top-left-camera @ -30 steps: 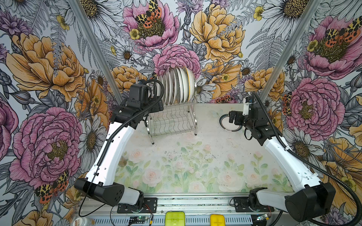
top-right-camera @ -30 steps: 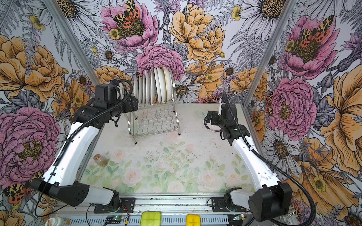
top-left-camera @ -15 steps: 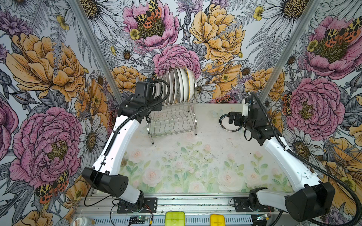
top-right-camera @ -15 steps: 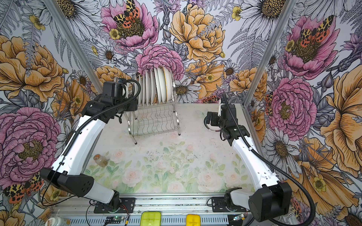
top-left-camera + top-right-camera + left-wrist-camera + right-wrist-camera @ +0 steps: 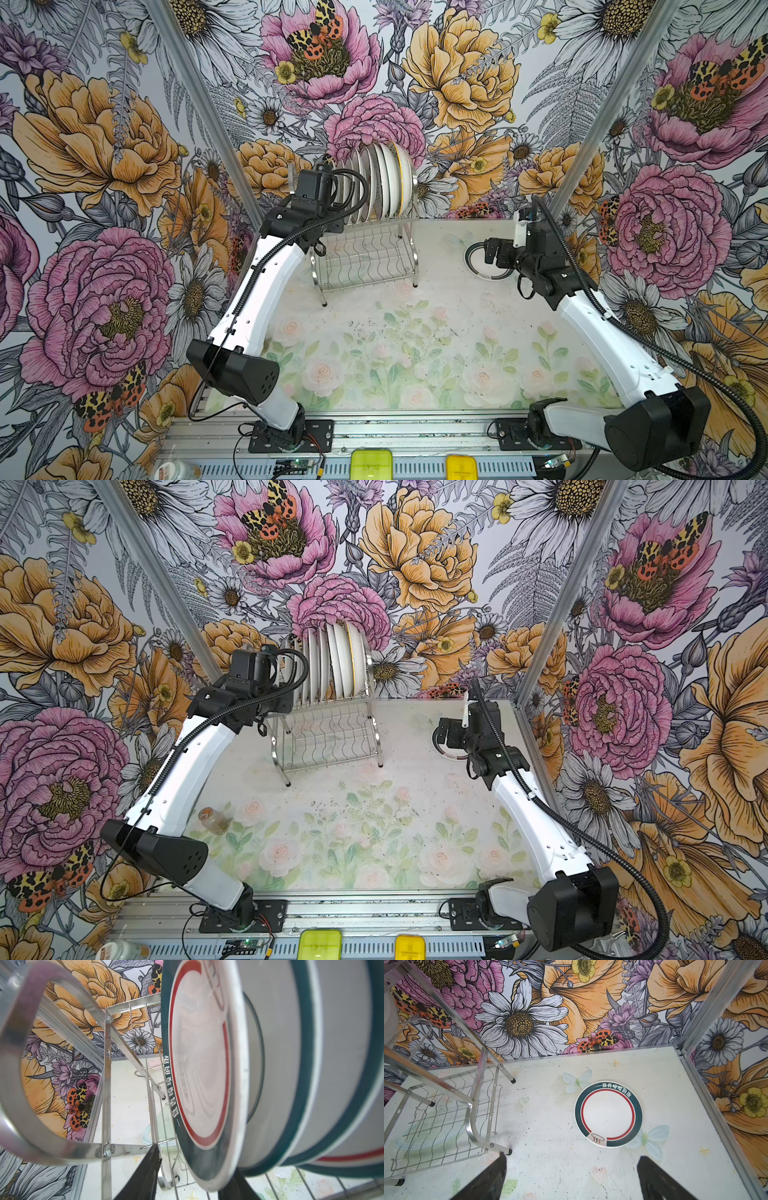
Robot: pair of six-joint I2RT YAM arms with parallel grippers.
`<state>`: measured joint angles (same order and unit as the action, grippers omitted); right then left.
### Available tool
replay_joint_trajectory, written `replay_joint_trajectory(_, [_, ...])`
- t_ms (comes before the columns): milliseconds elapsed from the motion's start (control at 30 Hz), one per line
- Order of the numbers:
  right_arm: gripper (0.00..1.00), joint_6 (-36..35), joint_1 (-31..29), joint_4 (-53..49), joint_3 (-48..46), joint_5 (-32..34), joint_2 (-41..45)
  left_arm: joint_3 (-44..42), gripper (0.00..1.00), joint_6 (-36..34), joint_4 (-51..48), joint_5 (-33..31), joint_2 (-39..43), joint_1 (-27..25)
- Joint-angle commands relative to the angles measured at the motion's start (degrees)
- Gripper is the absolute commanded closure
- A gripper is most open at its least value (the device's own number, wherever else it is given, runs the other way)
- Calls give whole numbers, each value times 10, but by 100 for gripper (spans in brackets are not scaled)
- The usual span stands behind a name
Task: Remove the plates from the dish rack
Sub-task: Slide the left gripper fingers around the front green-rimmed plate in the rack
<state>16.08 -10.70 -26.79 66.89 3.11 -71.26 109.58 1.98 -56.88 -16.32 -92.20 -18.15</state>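
The dish rack [image 5: 365,262] [image 5: 328,737] stands at the back of the table, with several plates [image 5: 386,183] [image 5: 336,663] upright in its upper tier. My left gripper [image 5: 195,1159] is at the rack's left end. Its jaws straddle the lower rim of the end plate [image 5: 199,1064], which has a teal rim, a red ring and white characters. One finger [image 5: 145,1167] stands a little off the plate's face and the other is behind it. My right gripper [image 5: 572,1156] [image 5: 492,253] hangs open and empty over the table, beside a matching plate [image 5: 608,1113] [image 5: 444,752] that lies flat at the back right.
The rack's arched steel end frame [image 5: 20,1064] is close beside my left gripper. The rack's near leg [image 5: 508,1151] is well to the left of my right gripper. A small jar [image 5: 214,818] lies on the table's left side. Flowered walls close in three sides.
My left arm has swung right, up to the rack's end, and its jaws have narrowed around the end plate's rim. The right arm has not moved.
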Motion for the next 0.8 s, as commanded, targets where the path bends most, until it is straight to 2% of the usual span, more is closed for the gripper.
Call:
replay_joint_trajectory(0, [0,3,0,2,2,-7,1,21,60,-20,6,-23,-10,-2])
replay_joint_trajectory(233, [0,1,1,2,5,-19,3,6,62,-38,57,-25,-17,-3])
replay_joint_trajectory(767, [1,1,1,2,8,-31,4,-74,72,-41,153,-17,23,9])
